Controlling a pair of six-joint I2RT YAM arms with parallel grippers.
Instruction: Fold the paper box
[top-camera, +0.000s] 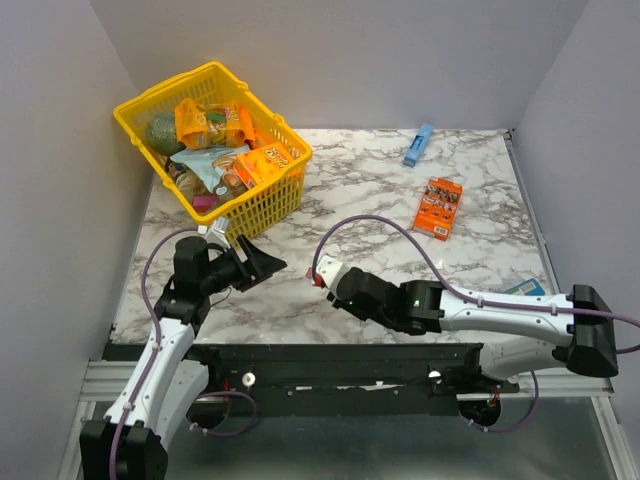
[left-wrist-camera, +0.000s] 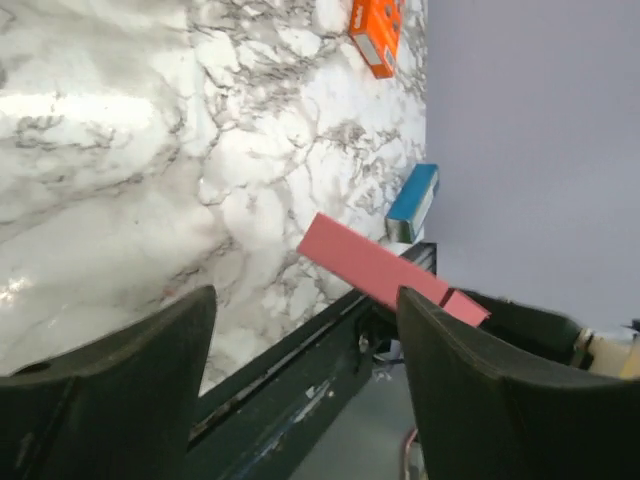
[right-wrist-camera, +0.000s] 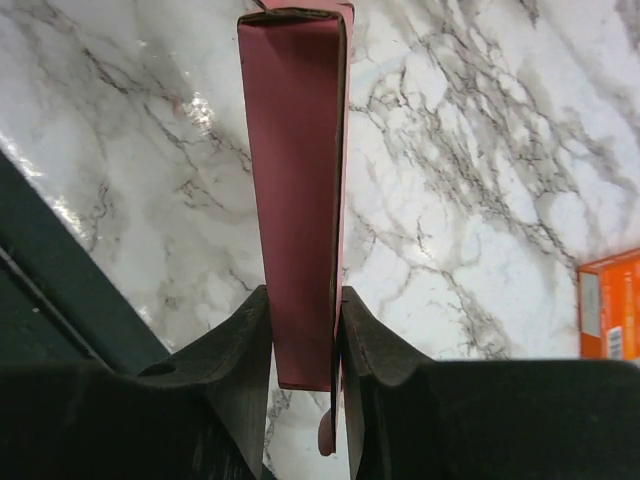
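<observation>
Pink paper box (right-wrist-camera: 295, 170) clamped by right gripper (right-wrist-camera: 305, 320); left gripper (left-wrist-camera: 305, 380) spread, empty.
Box is pinched across its broad faces at one end, rest sticking out over marble table (right-wrist-camera: 480, 200), nr its front edge. Thin card judged light, springy, easily creased; best taken at edges/flaps w/ gentle pinch, close to a fold line.

One pink paper box (right-wrist-camera: 295, 200), one basket (top-camera: 262, 208)

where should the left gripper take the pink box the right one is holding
Probably the free end of the pink box, since the right gripper clamps the other. Bring the open left gripper in end-on, across its narrow width: it is long, slim, sticking straight out.
</observation>
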